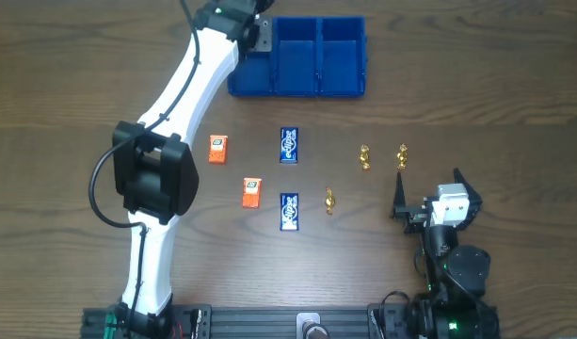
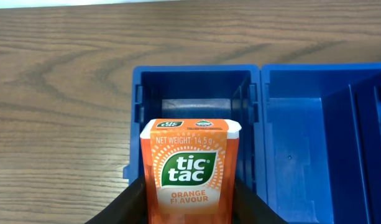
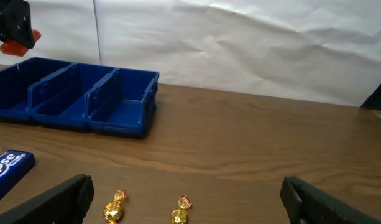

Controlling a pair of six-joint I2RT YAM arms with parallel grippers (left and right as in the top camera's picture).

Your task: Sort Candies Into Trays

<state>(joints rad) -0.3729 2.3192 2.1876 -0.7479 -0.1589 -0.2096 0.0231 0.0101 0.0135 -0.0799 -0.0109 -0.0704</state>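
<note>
Blue tray [image 1: 344,91] with three compartments sits at the far side of the table; everything below is placed from it.

- Left gripper [image 1: 255,33] is up over the tray's left-end compartment, fingers clamped on the sides of an orange mint box [image 2: 193,171]. The box is upright with its label facing the wrist camera, and it is above the compartment, not down in it.
- Right gripper [image 1: 429,190] is well back from the tray near its own base, on the right side, low to the table. Its fingers are spread wide and hold nothing.
- Two more orange boxes [image 1: 218,149] [image 1: 252,192] lie on the table in front of the tray's left end.
- Two blue packets [image 1: 289,145] [image 1: 289,211] lie in front of the tray's middle, one behind the other.
- Three gold-wrapped candies [image 1: 364,156] [image 1: 402,155] [image 1: 330,200] lie in front of the tray's right end and beyond (two of them just ahead of the right gripper).
</note>
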